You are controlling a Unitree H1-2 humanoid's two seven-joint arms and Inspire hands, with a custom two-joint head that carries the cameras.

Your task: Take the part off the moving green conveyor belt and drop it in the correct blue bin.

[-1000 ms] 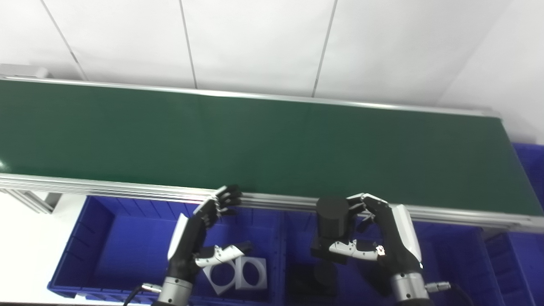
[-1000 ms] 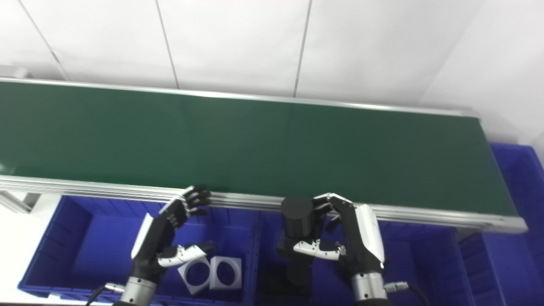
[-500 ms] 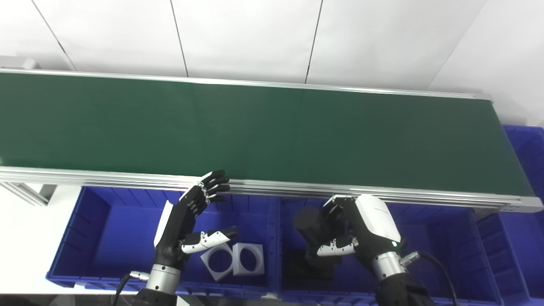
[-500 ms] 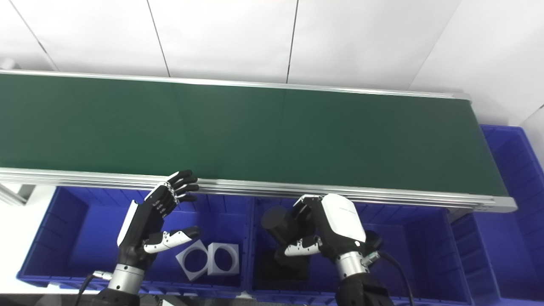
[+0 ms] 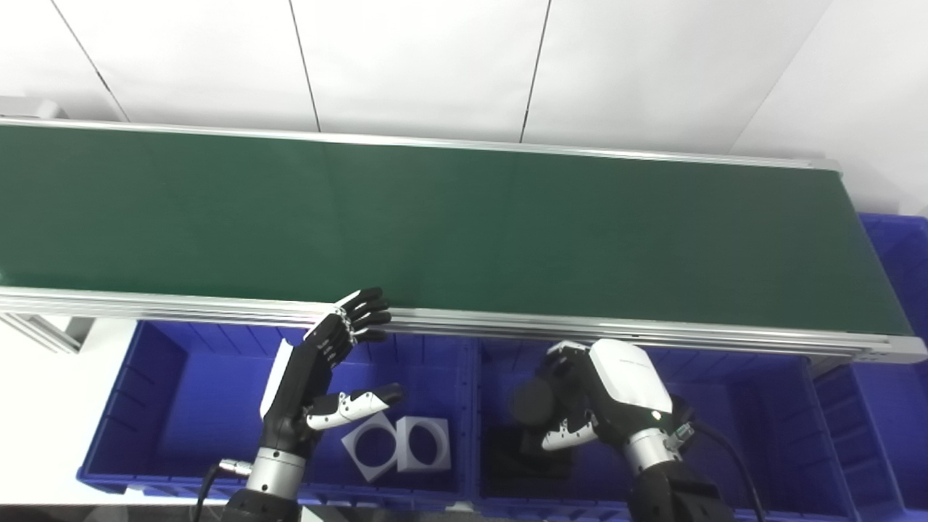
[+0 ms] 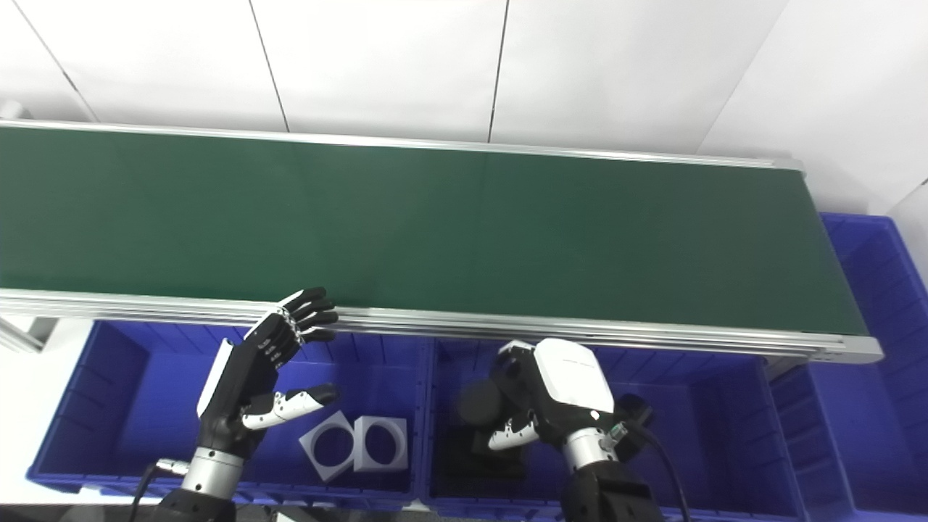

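Black cylinder part [image 5: 533, 401], clamped in the right hand [image 5: 605, 399], has sunk from the conveyor belt [image 5: 464, 225] into the middle blue bin [image 5: 747, 435]; release looks imminent.

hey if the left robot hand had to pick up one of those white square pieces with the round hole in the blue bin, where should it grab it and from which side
Probably from above, by the rim. The white square pieces lie flat on the floor of the left blue bin, touching side by side. The right one's outer edges look free, so pinch across those, or hook a finger in the hole. The left robot hand, open, is above them.
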